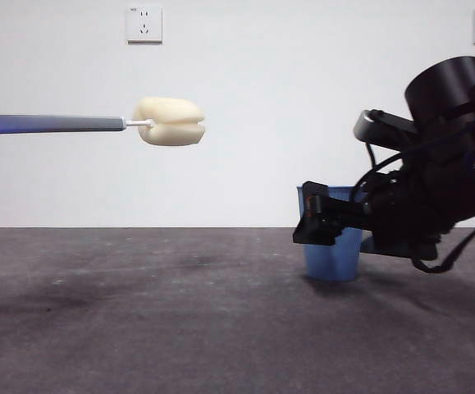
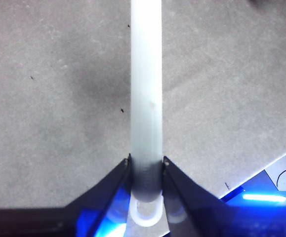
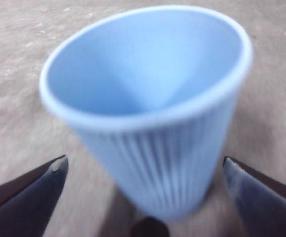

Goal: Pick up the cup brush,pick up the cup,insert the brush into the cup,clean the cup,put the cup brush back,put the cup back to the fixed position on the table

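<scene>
Left gripper point(image 2: 146, 173) pinches one cup brush point(image 1: 98, 123), held level high above the table point(image 1: 139, 312). Right gripper point(image 3: 145, 170), jaws spread, flanks one blue cup point(image 3: 152, 113) standing there.

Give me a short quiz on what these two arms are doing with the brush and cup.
1. True or false: the left gripper is shut on the brush.
2. Where does the cup stand? A) on the table B) in the air C) on its side
3. Fill in: the right gripper has its jaws ____ on either side of the cup.

Key: 1 true; 2 A; 3 open.
</scene>
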Controlling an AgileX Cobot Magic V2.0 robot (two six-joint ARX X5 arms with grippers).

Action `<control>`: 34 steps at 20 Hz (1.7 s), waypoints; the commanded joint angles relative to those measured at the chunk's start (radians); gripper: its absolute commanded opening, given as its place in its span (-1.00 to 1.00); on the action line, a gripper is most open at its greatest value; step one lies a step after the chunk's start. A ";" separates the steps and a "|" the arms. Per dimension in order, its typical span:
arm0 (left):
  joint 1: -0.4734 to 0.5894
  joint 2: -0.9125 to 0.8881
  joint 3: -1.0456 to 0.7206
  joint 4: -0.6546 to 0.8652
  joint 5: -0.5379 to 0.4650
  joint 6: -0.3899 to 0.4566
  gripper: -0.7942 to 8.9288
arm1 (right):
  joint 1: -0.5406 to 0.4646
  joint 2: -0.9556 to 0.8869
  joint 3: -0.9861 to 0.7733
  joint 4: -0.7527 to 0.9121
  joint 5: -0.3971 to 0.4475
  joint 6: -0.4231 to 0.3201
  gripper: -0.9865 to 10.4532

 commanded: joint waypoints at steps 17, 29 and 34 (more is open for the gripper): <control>0.002 0.007 -0.001 0.011 0.002 0.093 -0.85 | 0.006 -0.101 0.053 -0.144 0.003 -0.092 -0.86; -0.013 0.068 -0.001 -0.047 0.062 0.437 -0.85 | 0.200 -0.384 0.199 -1.110 0.453 -0.677 -0.86; -0.066 0.068 -0.001 -0.106 0.105 0.476 -0.85 | 0.277 -0.386 0.203 -1.166 0.588 -0.867 -0.86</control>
